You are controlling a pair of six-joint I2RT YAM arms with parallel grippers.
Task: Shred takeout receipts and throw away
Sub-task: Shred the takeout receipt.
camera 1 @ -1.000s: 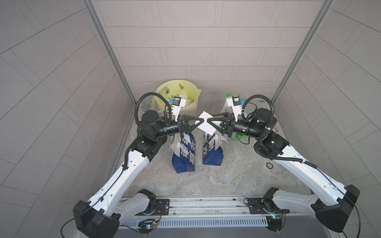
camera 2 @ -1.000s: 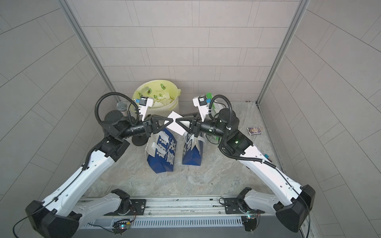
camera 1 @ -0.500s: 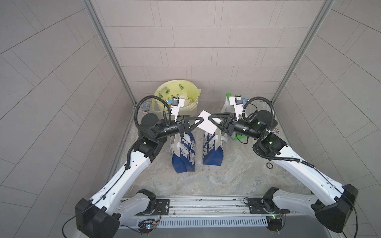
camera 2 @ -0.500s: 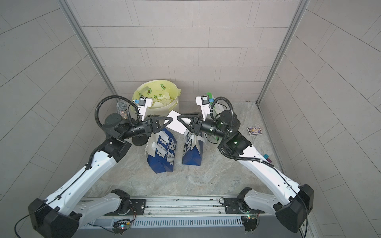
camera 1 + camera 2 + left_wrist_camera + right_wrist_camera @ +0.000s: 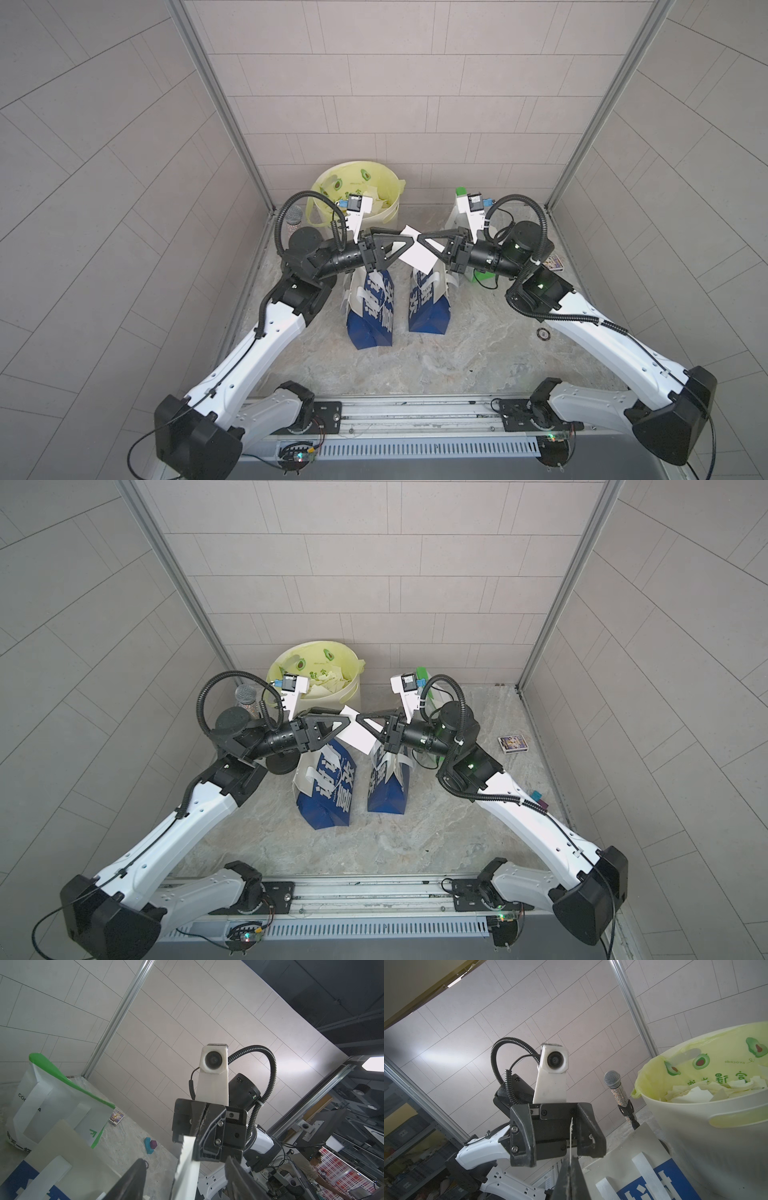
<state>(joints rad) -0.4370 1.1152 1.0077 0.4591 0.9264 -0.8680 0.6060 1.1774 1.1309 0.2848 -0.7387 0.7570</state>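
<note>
on the near part of the marbled table two blue paper bags stand side by side, the left blue bag leaning a little and the right blue bag just beside it, both with white strap handles.

above the bags' tops, both arms reach inward and meet tip to tip. a takeout receipt, one plain white slip, hangs in the air between them, tilted, over the gap between the bags; it shows in both top views. the right gripper has its jaws pressed together on the slip's right edge; the left wrist view shows the paper coming out of the closed seam of that gripper. the left gripper has its jaws apart. in the right wrist view the slip's edge stands between them, close to one finger. whether it touches that finger i cannot tell.

to the right, near the wall, a small printed box lies flat on the table.

farther back, behind the right arm, stands a green-and-white bag. at the far left is a pale bin with a yellow avocado-print liner, and torn white scraps lie piled inside it. left of the bin a microphone stands upright.
</note>
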